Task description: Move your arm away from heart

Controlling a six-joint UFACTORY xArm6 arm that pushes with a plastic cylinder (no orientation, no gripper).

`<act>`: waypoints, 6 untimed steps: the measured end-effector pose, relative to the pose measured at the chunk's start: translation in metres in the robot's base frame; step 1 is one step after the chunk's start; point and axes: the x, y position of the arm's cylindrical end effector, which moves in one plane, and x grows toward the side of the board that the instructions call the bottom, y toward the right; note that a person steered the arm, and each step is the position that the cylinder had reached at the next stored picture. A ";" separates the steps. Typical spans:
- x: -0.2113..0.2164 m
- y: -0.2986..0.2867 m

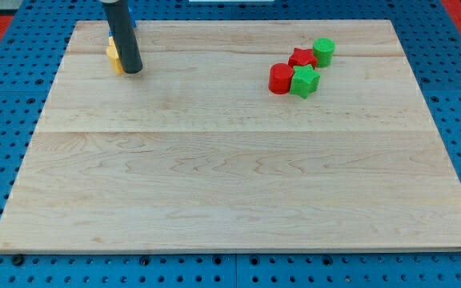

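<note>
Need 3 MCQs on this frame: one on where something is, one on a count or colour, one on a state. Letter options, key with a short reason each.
1. Where is my tip on the board?
A. near the view's top-left corner
B. in the middle
C. near the view's bottom-right corner

2. How many blocks form the cluster toward the view's top right?
A. two
B. four
C. six

3. How does the yellow block stand to the rod?
A. far off, at the opposite edge
B. right beside it, partly hidden behind it
C. stacked on a red block

Key:
1 A: the rod comes down near the view's top-left corner.
2 B: red cylinder, red star, green star and green cylinder bunch together.
3 B: only a yellow sliver shows on the rod's left side.
</note>
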 end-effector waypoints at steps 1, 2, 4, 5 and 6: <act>0.000 0.000; 0.010 0.038; 0.052 0.161; 0.080 0.173; 0.108 0.198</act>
